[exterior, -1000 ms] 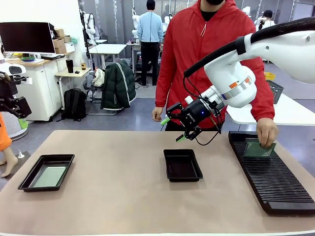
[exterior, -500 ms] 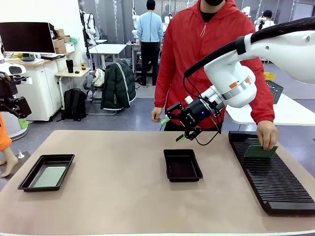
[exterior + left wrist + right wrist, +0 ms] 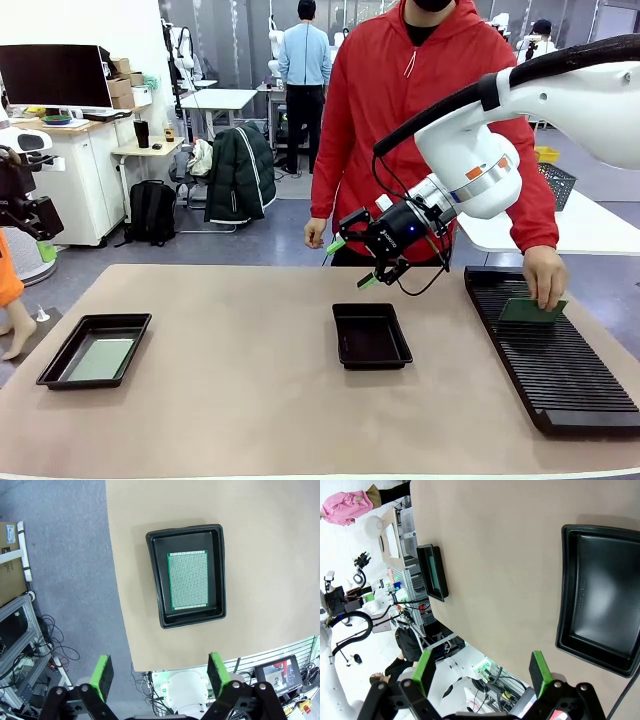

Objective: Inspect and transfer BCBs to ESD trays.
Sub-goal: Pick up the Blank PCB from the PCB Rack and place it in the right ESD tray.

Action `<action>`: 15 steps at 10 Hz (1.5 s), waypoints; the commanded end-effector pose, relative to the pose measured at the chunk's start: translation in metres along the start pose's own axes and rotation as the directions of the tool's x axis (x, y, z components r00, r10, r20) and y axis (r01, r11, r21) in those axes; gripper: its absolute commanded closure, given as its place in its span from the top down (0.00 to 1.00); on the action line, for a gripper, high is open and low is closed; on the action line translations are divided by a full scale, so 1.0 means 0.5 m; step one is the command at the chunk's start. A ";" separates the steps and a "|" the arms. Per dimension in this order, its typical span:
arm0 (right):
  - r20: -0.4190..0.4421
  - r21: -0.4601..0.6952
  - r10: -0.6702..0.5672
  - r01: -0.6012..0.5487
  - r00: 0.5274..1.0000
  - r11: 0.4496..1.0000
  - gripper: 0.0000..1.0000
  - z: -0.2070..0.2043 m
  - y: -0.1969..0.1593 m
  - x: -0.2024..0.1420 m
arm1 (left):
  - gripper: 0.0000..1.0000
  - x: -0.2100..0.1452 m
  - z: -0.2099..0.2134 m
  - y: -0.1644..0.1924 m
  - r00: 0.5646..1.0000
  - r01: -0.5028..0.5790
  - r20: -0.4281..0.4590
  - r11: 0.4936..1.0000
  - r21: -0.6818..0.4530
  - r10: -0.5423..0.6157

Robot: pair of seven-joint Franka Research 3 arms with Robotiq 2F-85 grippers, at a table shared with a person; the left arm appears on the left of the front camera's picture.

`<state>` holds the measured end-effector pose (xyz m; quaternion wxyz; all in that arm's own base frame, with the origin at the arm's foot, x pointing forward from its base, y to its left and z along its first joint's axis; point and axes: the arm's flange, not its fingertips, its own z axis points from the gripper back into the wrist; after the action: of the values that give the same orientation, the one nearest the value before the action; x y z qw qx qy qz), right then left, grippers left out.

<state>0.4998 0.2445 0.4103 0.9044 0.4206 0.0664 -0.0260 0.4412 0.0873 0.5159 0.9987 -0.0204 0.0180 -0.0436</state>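
Hovering with jaws wide: right gripper (image 3: 351,264) by a glossy black tray (image 3: 370,338), left gripper (image 3: 160,671) over a dotted green BCB (image 3: 187,580); person's hand (image 3: 546,275) is maybe pinching a second BCB (image 3: 530,312).

Grey floor (image 3: 280,225), white desk (image 3: 220,98), dark monitor (image 3: 55,75) atop a white cabinet (image 3: 85,190).

- desk (image 3: 230,410): tan matte top, rounded corners, pale near edge
- left ESD tray (image 3: 57,352): black, shallow, flared rim; flat on the desk near its left edge, at a slight angle
- middle ESD tray (image 3: 338,338): same kind, flat at about mid-desk, well apart from the left one
- rack (image 3: 570,385): long, black, ribbed; flat along the desk's right side, running far to near
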 end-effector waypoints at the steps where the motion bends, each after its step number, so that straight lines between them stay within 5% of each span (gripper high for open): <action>1: -0.001 -0.009 -0.008 0.008 1.000 1.000 1.00 -0.003 0.006 0.002 | 1.00 -0.002 -0.005 0.000 1.000 0.000 0.003 1.000 -0.001 0.000; 9: 0.000 0.000 0.000 0.000 1.000 1.000 1.00 0.000 0.000 0.000 | 1.00 -0.002 -0.005 0.000 1.000 0.000 0.003 1.000 -0.001 0.000; 15: 0.038 -0.100 0.374 -0.369 0.927 0.924 1.00 0.338 0.023 0.000 | 1.00 -0.002 -0.005 0.000 1.000 0.000 0.003 1.000 -0.001 0.000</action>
<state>0.5071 0.1371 0.5153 0.9167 0.3870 -0.0243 0.0967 0.4411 0.0878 0.5154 0.9987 -0.0207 0.0184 -0.0431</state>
